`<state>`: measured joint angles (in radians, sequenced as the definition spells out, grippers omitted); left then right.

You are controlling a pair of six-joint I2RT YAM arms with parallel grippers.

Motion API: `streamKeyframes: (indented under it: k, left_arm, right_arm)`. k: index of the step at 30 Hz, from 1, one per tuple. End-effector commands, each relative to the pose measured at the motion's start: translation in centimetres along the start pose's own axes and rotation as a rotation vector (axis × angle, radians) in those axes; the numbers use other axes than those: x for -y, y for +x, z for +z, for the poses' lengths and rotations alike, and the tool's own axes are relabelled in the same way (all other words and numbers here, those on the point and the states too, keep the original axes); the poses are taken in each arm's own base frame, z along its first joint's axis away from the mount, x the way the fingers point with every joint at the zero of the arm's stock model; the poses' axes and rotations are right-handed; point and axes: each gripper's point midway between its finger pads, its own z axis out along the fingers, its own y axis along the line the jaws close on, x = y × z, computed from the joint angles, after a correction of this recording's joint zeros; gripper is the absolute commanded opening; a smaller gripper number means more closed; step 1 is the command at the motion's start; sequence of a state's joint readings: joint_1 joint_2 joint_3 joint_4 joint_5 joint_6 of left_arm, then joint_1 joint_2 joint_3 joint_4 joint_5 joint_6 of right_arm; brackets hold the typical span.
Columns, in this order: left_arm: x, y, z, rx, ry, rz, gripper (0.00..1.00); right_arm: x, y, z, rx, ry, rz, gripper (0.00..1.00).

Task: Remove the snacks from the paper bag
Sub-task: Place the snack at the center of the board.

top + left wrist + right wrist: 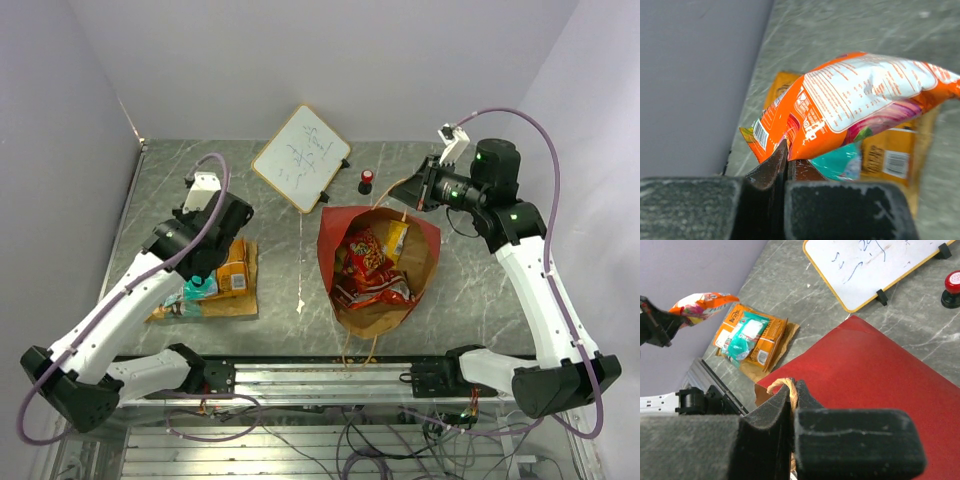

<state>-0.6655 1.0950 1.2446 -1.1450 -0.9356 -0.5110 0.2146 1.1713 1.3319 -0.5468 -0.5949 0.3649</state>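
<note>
Left end effector [786, 150]: pinching orange snack packet [855, 100] by one corner, over teal packet [840, 162] beneath; shallow grip may slip. Right end effector [792, 390]: clamped on handle [777, 385] of paper bag [865, 380]; tugging could topple it, spilling the snacks [370, 255] inside.

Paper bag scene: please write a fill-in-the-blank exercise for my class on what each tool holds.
The left tool grips an ____ packet.
The right tool pinches the twisted ____ of the paper bag.
Beside the whiteboard stands a small ____-capped object.
Missing words: orange; handle; red.
</note>
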Motion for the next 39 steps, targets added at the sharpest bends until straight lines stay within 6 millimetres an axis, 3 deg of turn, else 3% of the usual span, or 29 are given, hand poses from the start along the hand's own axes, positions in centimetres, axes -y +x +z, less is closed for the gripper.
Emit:
streamKeyframes:
  k: [1, 7, 12, 21, 28, 32, 39]
  left_arm:
    - [-3.1, -0.6, 2.8, 0.032, -0.183, -0.009, 0.07]
    - [-4.0, 3.3, 7.3, -0.142, -0.209, -0.21, 0.07]
    - [-4.8, 6.2, 9.3, -0.264, -0.248, -0.249, 0.07]
    - [-4.8, 7.6, 9.7, -0.381, -0.251, -0.339, 0.07]
    - [-6.1, 8.3, 9.9, -0.455, -0.281, -0.368, 0.07]
    - [-6.6, 10.3, 9.5, -0.602, -0.318, -0.368, 0.07]
    - [-5.5, 13.7, 8.5, -0.719, -0.26, -0.444, 0.07]
  right_arm:
    - [-0.7, -0.9, -0.2, 0.007, -0.022, -0.027, 0.0]
    - [-0.8, -0.9, -0.1, -0.003, -0.037, -0.049, 0.0]
    - [-1.2, -0.7, -0.2, 0.001, -0.056, -0.05, 0.0]
    - [-1.1, -0.6, -0.3, 0.007, -0.054, -0.058, 0.0]
    - [-1.1, -0.4, -0.5, 0.01, -0.046, -0.064, 0.0]
    - [-0.7, 0.2, -0.7, 0.004, -0.031, -0.065, 0.0]
    - [-0.6, -0.6, -0.7, 0.015, -0.013, -0.082, 0.0]
